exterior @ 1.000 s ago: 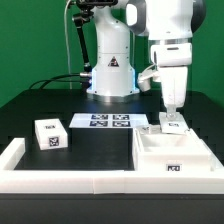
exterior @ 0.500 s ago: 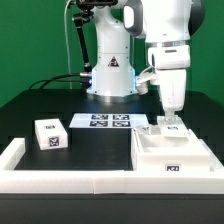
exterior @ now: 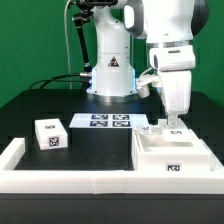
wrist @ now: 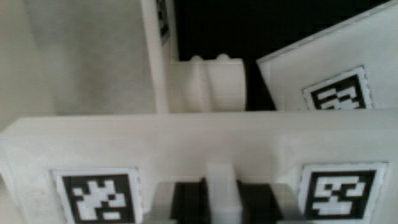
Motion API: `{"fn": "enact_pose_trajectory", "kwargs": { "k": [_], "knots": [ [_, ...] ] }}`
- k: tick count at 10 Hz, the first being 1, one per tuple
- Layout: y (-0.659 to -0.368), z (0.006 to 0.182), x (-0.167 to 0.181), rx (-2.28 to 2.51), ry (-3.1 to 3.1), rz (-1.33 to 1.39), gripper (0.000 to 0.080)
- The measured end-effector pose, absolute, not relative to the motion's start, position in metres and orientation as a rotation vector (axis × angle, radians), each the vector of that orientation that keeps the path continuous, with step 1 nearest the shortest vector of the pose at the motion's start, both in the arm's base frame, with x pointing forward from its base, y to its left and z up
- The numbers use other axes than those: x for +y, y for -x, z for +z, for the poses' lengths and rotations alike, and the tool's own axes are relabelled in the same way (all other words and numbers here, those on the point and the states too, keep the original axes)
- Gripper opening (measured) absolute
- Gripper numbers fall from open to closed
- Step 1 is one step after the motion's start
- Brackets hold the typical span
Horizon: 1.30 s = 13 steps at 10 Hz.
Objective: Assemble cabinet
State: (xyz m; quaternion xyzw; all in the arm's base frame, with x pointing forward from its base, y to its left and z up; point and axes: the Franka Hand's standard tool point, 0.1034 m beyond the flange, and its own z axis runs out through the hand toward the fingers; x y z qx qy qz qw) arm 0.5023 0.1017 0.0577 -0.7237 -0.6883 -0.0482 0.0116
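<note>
The cabinet body (exterior: 172,158), a large white box with a tag on its front, lies on the black table at the exterior view's right. My gripper (exterior: 173,119) stands over its far edge, shut on a small white tagged panel (exterior: 173,128) held nearly flat there. In the wrist view the gripper (wrist: 215,200) has its dark fingers (wrist: 185,198) pressed on a thin white handle in the middle of this panel (wrist: 214,145), which carries a tag on each side. Another white tagged part (wrist: 329,80) lies beyond it. A small white tagged block (exterior: 48,134) sits alone at the left.
The marker board (exterior: 108,121) lies flat at mid table in front of the arm's base (exterior: 110,75). A low white rim (exterior: 70,180) edges the table's front and left. Black cables (exterior: 55,82) run behind at the left.
My gripper has shifted slightly toward the exterior view's camera over the cabinet body's far edge. The small block at the left has not moved.
</note>
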Motion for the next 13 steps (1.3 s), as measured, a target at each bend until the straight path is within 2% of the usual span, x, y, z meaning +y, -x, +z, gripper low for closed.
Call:
{"fn": "enact_pose_trajectory", "kwargs": {
  "k": [9,13],
  "knots": [
    [-0.502,0.058,0.102,-2.147,2.257,-0.15,0.0069],
    [-0.516,0.059,0.1,-2.169,2.246,-0.182,0.0069]
  ]
}}
